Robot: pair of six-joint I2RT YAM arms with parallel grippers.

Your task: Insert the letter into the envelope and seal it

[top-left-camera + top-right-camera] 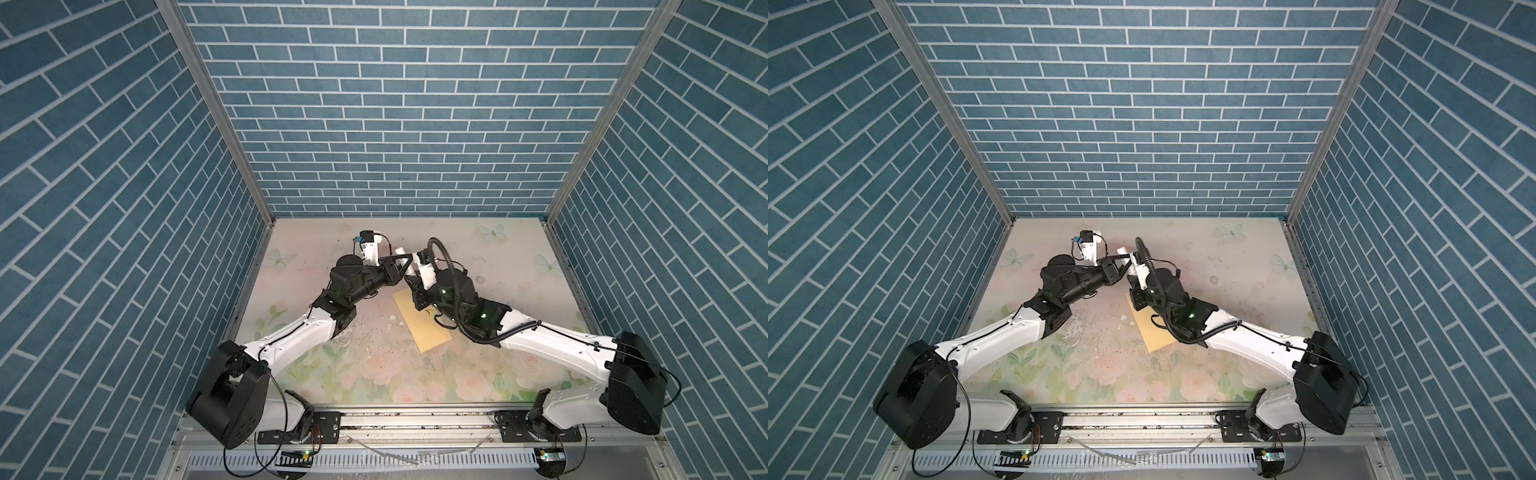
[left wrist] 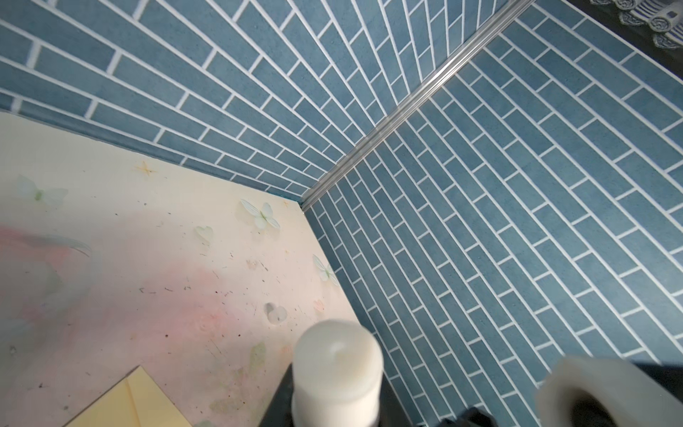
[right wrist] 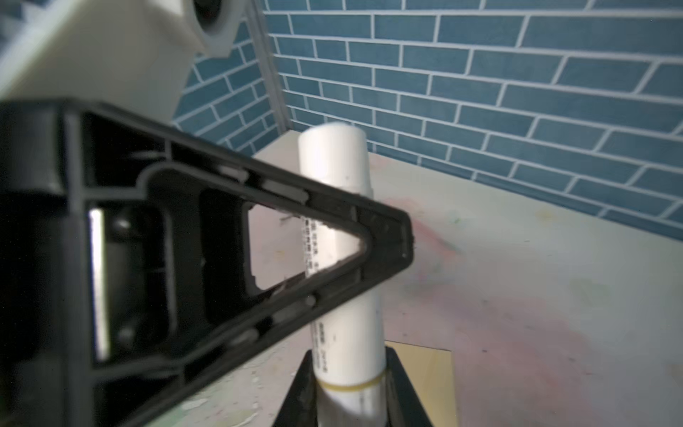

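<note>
Nearest, at the near edge of the floral surface (image 1: pixel 374 374), stand the black shoulders of the left arm (image 1: pixel 291 336) and the right arm (image 1: pixel 552 345). From there both arms reach inward and meet above the middle, a little toward the far edge.

The envelope (image 1: pixel 415 328) lies flat about the middle of the surface, skewed to its edges and partly under the right forearm. The letter shows in no view. I judge that it is already inside, though it may be hidden under the arm, and I cannot tell whether the flap is down. Sealing looks like what is left.

A white tube (image 3: pixel 338 177), probably a glue stick, is held nearly upright above the envelope's far corner. The right gripper (image 3: pixel 351 403) is closed narrowly on the tube's lower end, just below a yellow band. The left gripper (image 1: pixel 407 262) comes in from the side with its wrist rolled and clamps the tube higher up, one finger crossing in front of the printed label. With both grips on it, uncapping seems to be the step in hand.

A small dark mark (image 1: pixel 428 312) sits at the envelope's middle, and pale flecks (image 1: pixel 392 317) lie just beside the edge that faces the surface's left edge.
</note>
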